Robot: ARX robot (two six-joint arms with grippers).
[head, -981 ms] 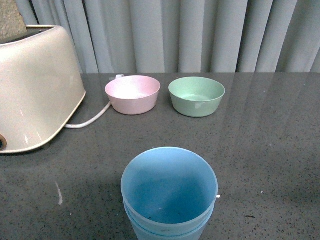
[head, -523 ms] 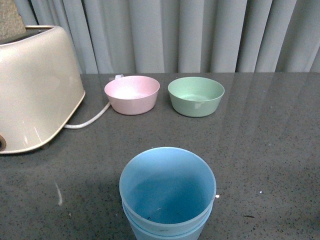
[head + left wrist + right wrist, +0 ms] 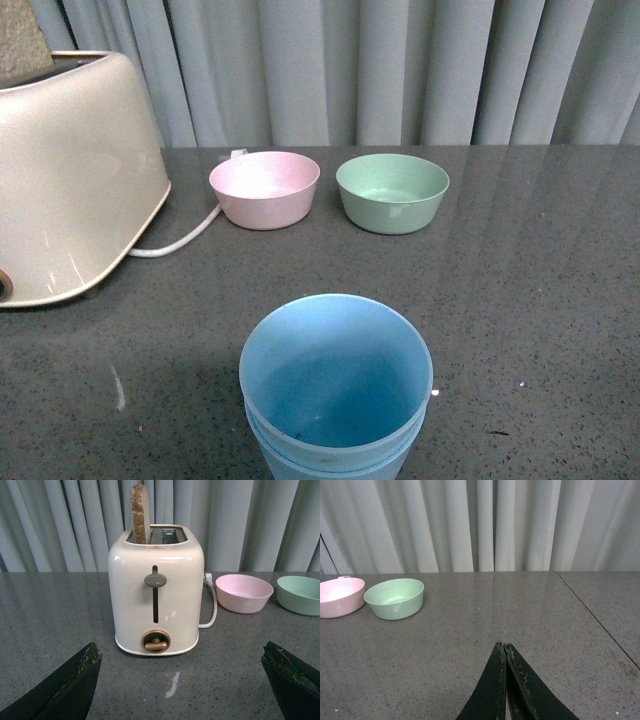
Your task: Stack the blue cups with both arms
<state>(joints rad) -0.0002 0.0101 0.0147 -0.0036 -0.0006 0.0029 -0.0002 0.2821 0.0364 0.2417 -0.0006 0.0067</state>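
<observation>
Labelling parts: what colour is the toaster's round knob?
Copper-bronze knob, on the cream toaster; left wrist view.

Blue cups [image 3: 335, 385] nested, upright, near edge

This looks like a kitchen scene staged in a test room rather than a lived-in home. A dark grey speckled stone-look table [image 3: 540, 260] fills the space, with plain pale grey pleated curtains [image 3: 400, 70] hanging along its far edge in place of walls or cupboards. Near the far left corner stands a glossy cream two-slot toaster [image 3: 156, 592] with a brown slice of toast [image 3: 140, 514] sticking up and a white cord [image 3: 180, 238]. Beside it, toward the middle of the far edge, sit a matte pink plastic bowl [image 3: 265, 188] and a matte green plastic bowl [image 3: 392, 192].
</observation>
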